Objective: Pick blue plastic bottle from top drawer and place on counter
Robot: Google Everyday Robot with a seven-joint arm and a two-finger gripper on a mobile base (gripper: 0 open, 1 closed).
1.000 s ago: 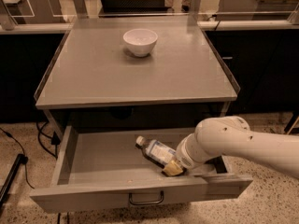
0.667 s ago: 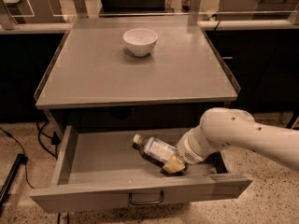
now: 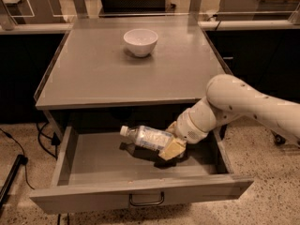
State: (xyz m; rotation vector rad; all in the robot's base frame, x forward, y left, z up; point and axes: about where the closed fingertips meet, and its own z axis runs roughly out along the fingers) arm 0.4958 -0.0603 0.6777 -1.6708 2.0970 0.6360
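Observation:
The blue plastic bottle [image 3: 146, 137] is a small clear bottle with a white cap at its left end and a pale printed label. It is lifted above the floor of the open top drawer [image 3: 98, 156], tilted, with a shadow under it. My gripper [image 3: 171, 146] reaches in from the right on a white arm and is shut on the bottle's base end, with its tan fingers [image 3: 172, 149] around it. The counter [image 3: 103, 74] is the grey table top above the drawer.
A white bowl [image 3: 140, 41] stands at the back middle of the counter. The drawer front carries a dark bar handle [image 3: 146, 201]. Cables [image 3: 42, 135] hang at the left of the cabinet. A glass-panelled rail runs behind the counter.
The bottle has been lifted off the drawer floor and moved slightly up, held in the gripper. The arm has risen with it.

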